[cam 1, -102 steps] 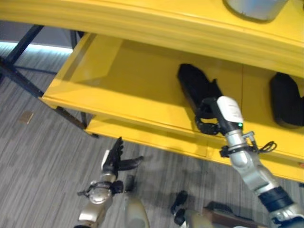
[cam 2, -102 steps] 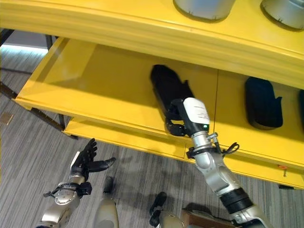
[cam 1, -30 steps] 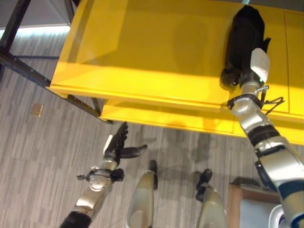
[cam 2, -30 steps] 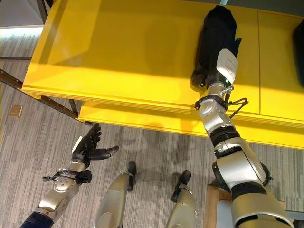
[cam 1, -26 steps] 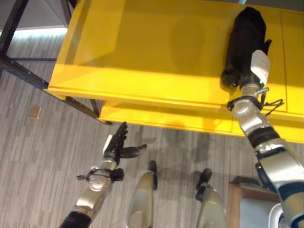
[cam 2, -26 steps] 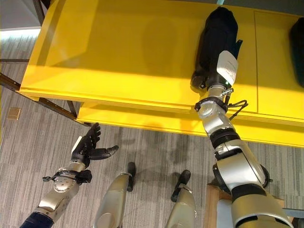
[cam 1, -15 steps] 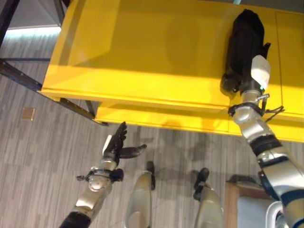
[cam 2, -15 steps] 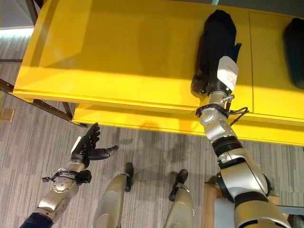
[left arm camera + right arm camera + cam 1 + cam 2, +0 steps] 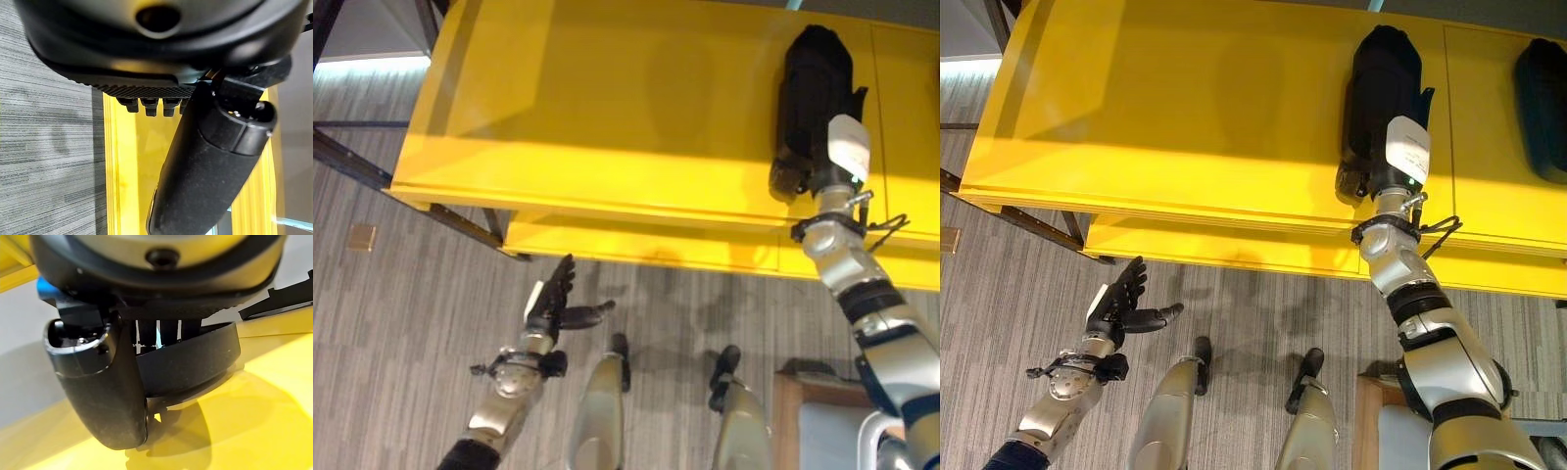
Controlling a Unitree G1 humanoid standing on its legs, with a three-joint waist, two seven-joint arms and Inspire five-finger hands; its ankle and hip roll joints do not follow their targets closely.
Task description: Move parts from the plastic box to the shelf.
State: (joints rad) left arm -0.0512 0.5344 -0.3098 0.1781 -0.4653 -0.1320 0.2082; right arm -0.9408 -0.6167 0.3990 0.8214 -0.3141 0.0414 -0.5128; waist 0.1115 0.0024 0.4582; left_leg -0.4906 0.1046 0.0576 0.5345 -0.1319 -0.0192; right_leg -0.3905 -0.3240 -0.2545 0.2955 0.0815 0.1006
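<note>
- The yellow shelf (image 9: pixel 1185 127) spans the space ahead of me.
- A black part (image 9: pixel 1381 93) lies on the shelf reaching toward its back edge, a second black part (image 9: pixel 1542 108) well apart, further right.
- My right hand (image 9: pixel 1371 171) grips the first part's near end, thumb and fingers curled round it.
- My left hand (image 9: pixel 1116 304) hangs below the shelf, fingers spread, empty.

Yellow shelf (image 9: pixel 1185 117) (tilted view): 2 black parts (image 9: pixel 1381 78) (image 9: pixel 1542 98).

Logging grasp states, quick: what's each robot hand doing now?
Left robot hand: open, holding nothing.
Right robot hand: gripping the black part.
</note>
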